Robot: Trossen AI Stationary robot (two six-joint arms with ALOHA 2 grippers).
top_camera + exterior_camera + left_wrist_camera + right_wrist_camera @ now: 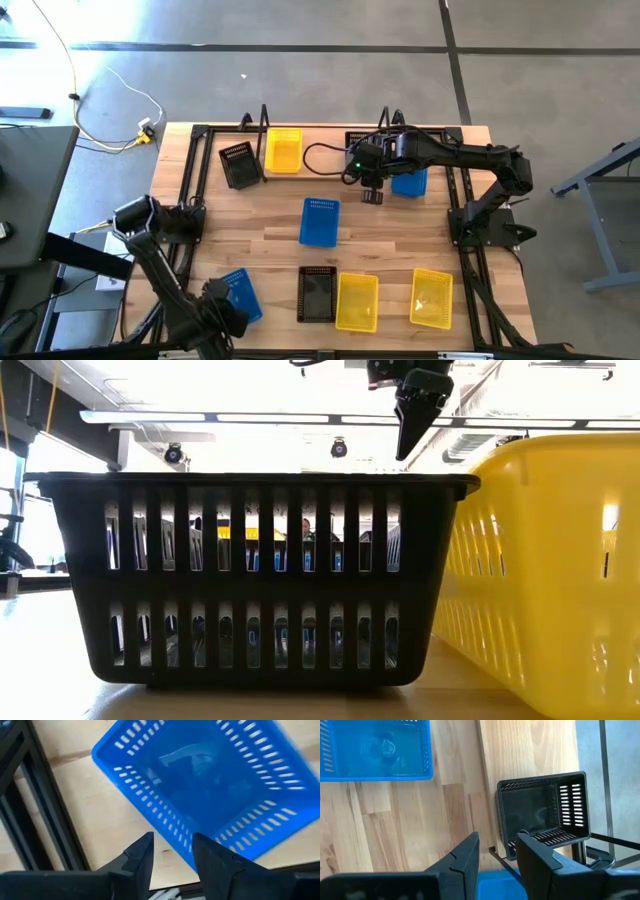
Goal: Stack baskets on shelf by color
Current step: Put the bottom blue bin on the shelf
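The shelf (330, 135) runs along the table's far edge. On it sit a yellow basket (283, 150) and a blue basket (410, 183). A black basket (238, 165) (542, 815) sits askew at its left end. On the table are a blue basket (320, 221) at the middle, and a black basket (317, 294) and two yellow baskets (357, 301) (432, 297) along the near edge. My right gripper (372, 193) (497, 852) hovers open and empty beside the shelf's blue basket. My left gripper (172, 857) is open at the near-left blue basket (238, 295) (210, 790). My left gripper stands open at the blue basket's side wall (175, 832), near a corner, coming from above. One finger (215, 860) shows over the inside and the other (140, 860) over the outside. Whether either touches the wall, I cannot tell. The basket rests on the table.
A black tube frame (190, 215) borders the table's left and right sides and shows beside the left gripper (45, 815). In the low view the near black basket (260, 580) and a yellow one (550, 580) fill the foreground. Bare wood lies between the middle blue basket and the shelf.
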